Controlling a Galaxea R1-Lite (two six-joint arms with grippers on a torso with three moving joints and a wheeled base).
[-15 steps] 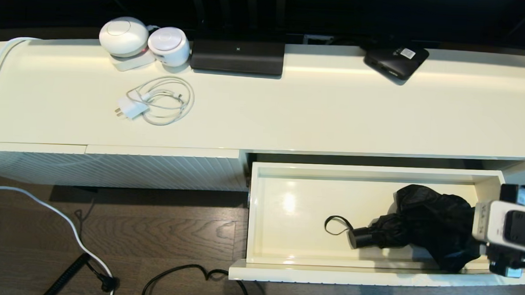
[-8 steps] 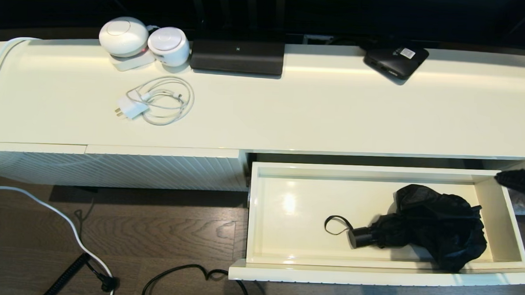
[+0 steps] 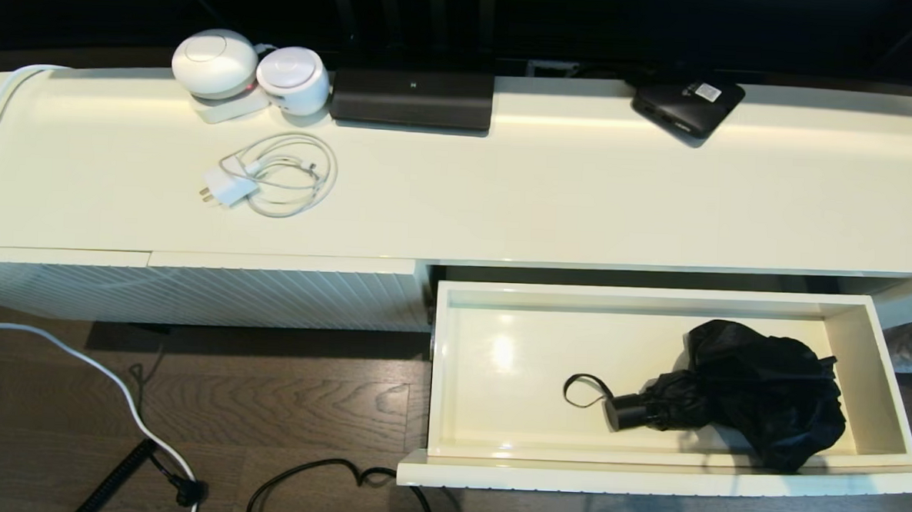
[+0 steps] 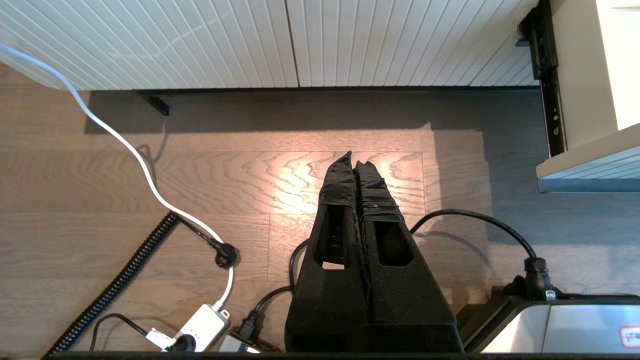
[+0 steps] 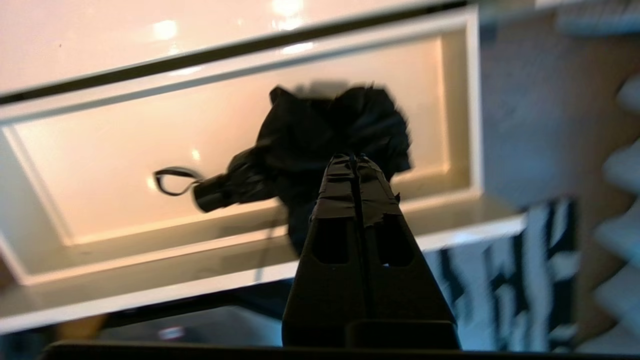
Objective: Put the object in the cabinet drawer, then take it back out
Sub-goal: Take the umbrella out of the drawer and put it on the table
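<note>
The cream-white drawer (image 3: 670, 298) stands pulled out at the lower right. Inside it lies the black folding umbrella (image 3: 758, 392), its baggy fabric toward the right end, its short handle (image 3: 628, 411) and wrist loop (image 3: 582, 389) pointing left. My right gripper (image 5: 354, 157) is shut and holds nothing; it hangs outside the drawer (image 5: 240, 260), nearer than its front, with the umbrella (image 5: 330, 130) beyond it. My left gripper (image 4: 354, 159) is shut and empty, parked low over the wooden floor left of the drawer. Neither arm appears in the head view.
On the cabinet top (image 3: 582, 192) sit two white round devices (image 3: 249, 68), a coiled white charger cable (image 3: 275, 175), a black rectangular device (image 3: 413, 96) and a flat black box with a sticker (image 3: 687, 104). Cables (image 4: 150, 200) trail over the floor by the ribbed panel (image 3: 192, 294).
My right arm was at the drawer's right end a second ago and has withdrawn out of the head view. The umbrella stays where it lay in the drawer.
</note>
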